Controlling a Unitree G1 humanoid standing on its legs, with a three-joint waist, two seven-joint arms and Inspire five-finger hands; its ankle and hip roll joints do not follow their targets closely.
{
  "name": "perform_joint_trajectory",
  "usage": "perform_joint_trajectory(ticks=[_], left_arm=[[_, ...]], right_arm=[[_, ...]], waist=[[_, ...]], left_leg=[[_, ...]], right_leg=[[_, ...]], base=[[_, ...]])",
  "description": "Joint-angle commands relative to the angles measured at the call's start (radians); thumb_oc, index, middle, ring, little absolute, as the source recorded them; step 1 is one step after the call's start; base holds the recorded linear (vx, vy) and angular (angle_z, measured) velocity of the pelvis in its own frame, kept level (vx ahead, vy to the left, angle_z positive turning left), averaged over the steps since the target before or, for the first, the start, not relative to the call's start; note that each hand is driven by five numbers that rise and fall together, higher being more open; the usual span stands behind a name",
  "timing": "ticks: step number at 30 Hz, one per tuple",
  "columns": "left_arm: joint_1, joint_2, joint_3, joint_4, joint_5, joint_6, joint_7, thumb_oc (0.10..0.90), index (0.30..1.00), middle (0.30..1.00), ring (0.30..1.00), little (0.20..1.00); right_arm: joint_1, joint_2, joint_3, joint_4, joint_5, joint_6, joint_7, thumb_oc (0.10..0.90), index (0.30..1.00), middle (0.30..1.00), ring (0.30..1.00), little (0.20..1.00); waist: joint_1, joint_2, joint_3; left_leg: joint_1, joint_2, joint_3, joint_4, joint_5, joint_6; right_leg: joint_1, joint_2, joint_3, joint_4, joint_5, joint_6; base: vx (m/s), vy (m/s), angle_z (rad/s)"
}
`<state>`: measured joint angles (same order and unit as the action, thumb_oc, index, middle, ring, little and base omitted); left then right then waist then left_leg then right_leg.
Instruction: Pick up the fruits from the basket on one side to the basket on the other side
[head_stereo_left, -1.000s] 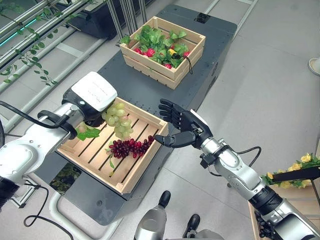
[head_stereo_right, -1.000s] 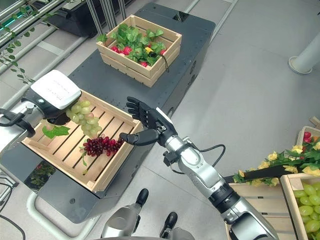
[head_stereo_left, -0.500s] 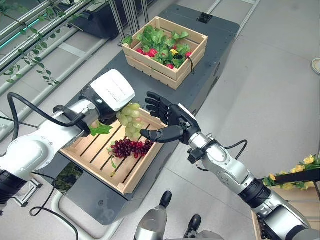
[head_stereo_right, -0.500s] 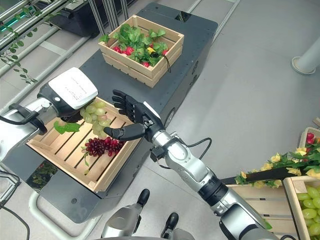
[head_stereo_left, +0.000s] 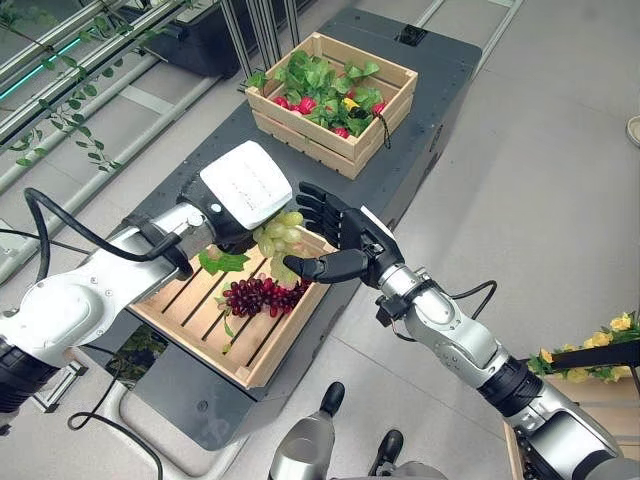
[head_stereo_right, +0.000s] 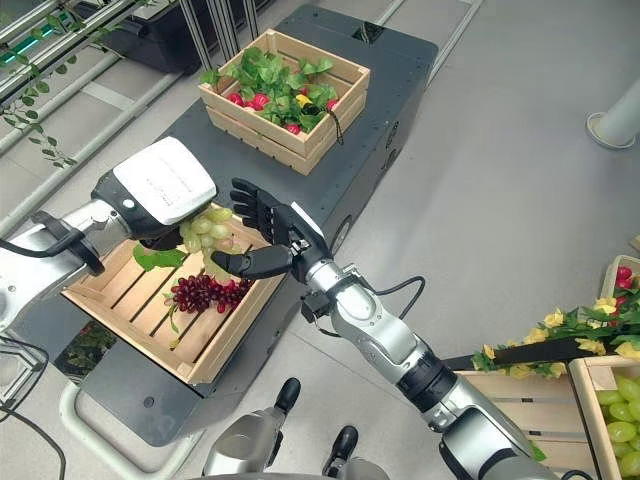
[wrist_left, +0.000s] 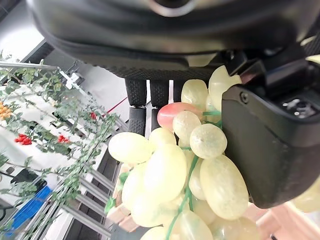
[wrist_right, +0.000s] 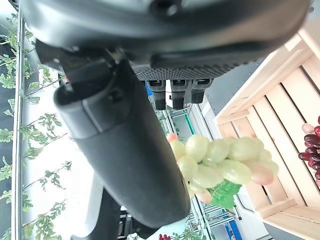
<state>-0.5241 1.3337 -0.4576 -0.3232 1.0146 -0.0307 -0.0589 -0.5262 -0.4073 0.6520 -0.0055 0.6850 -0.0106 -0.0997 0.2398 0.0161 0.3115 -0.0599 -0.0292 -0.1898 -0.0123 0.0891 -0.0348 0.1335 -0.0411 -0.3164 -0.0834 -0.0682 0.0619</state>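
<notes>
A bunch of green grapes (head_stereo_left: 279, 238) hangs over the right part of the near wooden crate (head_stereo_left: 268, 352), and my left hand (head_stereo_left: 243, 186) is shut on its top. The left wrist view shows the thumb and fingers closed round the bunch (wrist_left: 175, 170). My right hand (head_stereo_left: 345, 236) is open just right of the grapes, fingers spread and thumb pointing at the bunch, close to it or touching. A bunch of dark red grapes (head_stereo_left: 256, 295) lies on the crate's slats below. The far crate (head_stereo_left: 303, 137) holds leafy greens and red fruit.
Both crates stand on a long dark cart (head_stereo_left: 432, 82). Metal rails with vines (head_stereo_left: 60, 70) run along the left. At the far right stand more wooden crates with green grapes (head_stereo_right: 622, 402) and a branch of yellow flowers (head_stereo_right: 588, 322).
My left hand has carried the green grapes up and to the right across the near crate. My right hand has moved left to meet the bunch.
</notes>
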Motion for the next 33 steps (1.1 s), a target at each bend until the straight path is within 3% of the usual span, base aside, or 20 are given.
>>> perform_joint_trajectory(ticks=[1,9,31,32,33], left_arm=[[-0.029,-0.070,0.048,0.029,-0.018,0.063,0.098,0.400,0.300,0.300,0.300,0.300],[-0.015,-0.096,0.063,0.020,-0.055,0.043,0.139,0.400,0.300,0.300,0.300,0.300],[-0.031,-0.140,0.055,0.002,-0.073,0.024,0.142,0.400,0.300,0.300,0.300,0.300],[-0.030,-0.142,0.053,0.001,-0.076,0.020,0.130,0.400,0.300,0.300,0.300,0.300],[-0.031,-0.142,0.050,0.000,-0.077,0.021,0.129,0.400,0.300,0.300,0.300,0.300]], right_arm=[[-0.017,0.050,0.041,-0.048,0.054,-0.072,-0.029,0.800,0.900,0.900,0.900,0.900],[-0.006,0.054,0.048,-0.035,0.098,-0.052,0.042,0.800,0.900,0.900,0.900,0.900],[0.016,0.073,0.043,0.023,0.077,-0.052,-0.014,0.800,0.900,0.900,0.900,0.900],[0.014,0.076,0.043,0.023,0.077,-0.056,-0.019,0.687,0.731,0.731,0.731,0.731],[0.014,0.077,0.044,0.023,0.077,-0.056,-0.021,0.621,0.632,0.632,0.632,0.632]], waist=[[0.006,0.006,-0.238],[0.009,-0.002,-0.239],[-0.002,-0.006,-0.231],[-0.002,-0.005,-0.231],[-0.003,-0.004,-0.230]], left_leg=[[0.017,-0.042,-0.008,-0.075,-0.010,0.005],[0.017,-0.043,-0.012,-0.075,-0.011,0.008],[0.025,-0.039,-0.004,-0.075,-0.019,0.014],[0.025,-0.039,-0.002,-0.075,-0.020,0.014],[0.026,-0.039,-0.001,-0.075,-0.020,0.015]], right_leg=[[-0.053,-0.020,-0.006,0.028,0.040,0.000],[-0.054,-0.019,-0.010,0.027,0.042,0.001],[-0.056,-0.020,0.002,0.031,0.046,0.004],[-0.056,-0.020,0.003,0.031,0.045,0.004],[-0.056,-0.020,0.003,0.031,0.045,0.004]], base=[[0.00,0.000,0.00],[0.00,0.000,0.00],[0.00,0.000,0.00],[0.00,0.000,0.00],[0.00,0.000,0.00]])
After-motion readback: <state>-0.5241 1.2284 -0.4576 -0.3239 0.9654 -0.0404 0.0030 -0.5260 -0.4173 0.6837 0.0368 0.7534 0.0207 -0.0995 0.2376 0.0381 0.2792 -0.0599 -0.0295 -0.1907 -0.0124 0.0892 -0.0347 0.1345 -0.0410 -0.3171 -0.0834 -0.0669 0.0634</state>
